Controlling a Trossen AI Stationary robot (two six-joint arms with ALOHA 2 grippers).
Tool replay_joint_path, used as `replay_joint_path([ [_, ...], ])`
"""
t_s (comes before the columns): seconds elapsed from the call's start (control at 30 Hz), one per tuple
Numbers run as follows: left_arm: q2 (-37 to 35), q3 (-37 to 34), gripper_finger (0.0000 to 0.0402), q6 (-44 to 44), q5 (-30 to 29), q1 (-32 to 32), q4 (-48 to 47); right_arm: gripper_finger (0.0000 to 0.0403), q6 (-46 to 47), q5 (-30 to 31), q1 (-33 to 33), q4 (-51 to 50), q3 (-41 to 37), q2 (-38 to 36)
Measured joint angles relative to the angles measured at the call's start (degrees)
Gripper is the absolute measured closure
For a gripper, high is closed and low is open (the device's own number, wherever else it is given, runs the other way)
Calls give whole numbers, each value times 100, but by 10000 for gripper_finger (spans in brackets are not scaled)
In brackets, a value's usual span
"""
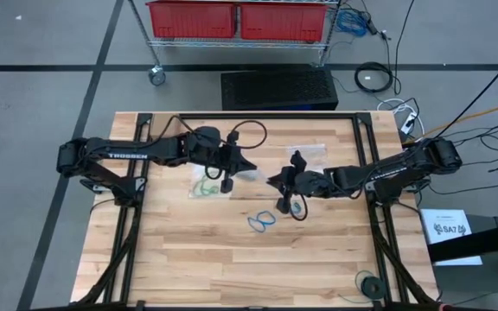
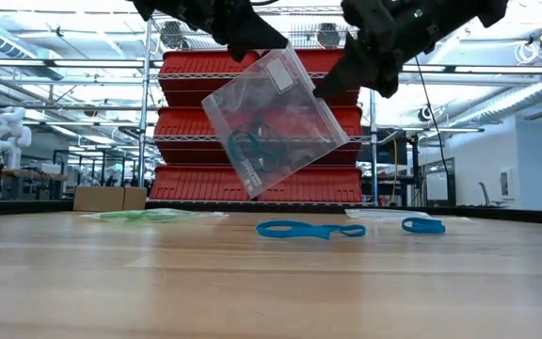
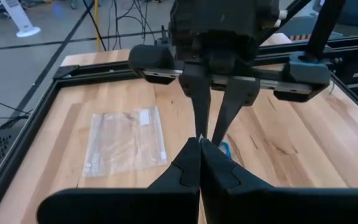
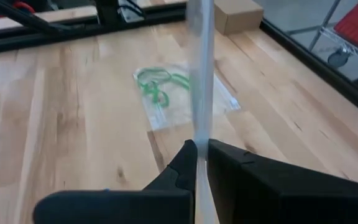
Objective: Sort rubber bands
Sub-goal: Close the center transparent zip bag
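Both arms meet over the middle of the bench (image 1: 232, 268), holding one clear bag (image 2: 269, 121) in the air between them. The left end effector (image 2: 252, 47) is clenched on the bag's upper corner, and the right end effector (image 2: 339, 87) pinches the bag's other upper edge; in the right wrist view the bag's film (image 4: 199, 74) stands edge-on between the closed fingers. The bag hangs tilted, well clear of the wood, with teal rubber bands (image 2: 249, 149) inside it.

Below and toward the near side, loose blue rubber bands (image 1: 261, 221) lie on bare boards, apart from both end effectors. A second bag holding green rubber bands (image 1: 204, 187) lies flat just beneath the left arm. A third, flat bag (image 3: 124, 141) rests nearer the bench's far edge.

The near half of the bench is open wood out to the black frame rail (image 1: 128, 233) on each side, except for a dark green roll by the right rail.
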Motion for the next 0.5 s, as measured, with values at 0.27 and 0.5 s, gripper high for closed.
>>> replay_joint_path([
  [0.27, 0, 0, 402, 0, -2, 50, 9, 394, 237, 2, 0, -434, -1, 1],
  [0.5, 0, 0, 402, 35, -4, 70, 4, 394, 454, 0, 0, -811, -2, 1],
])
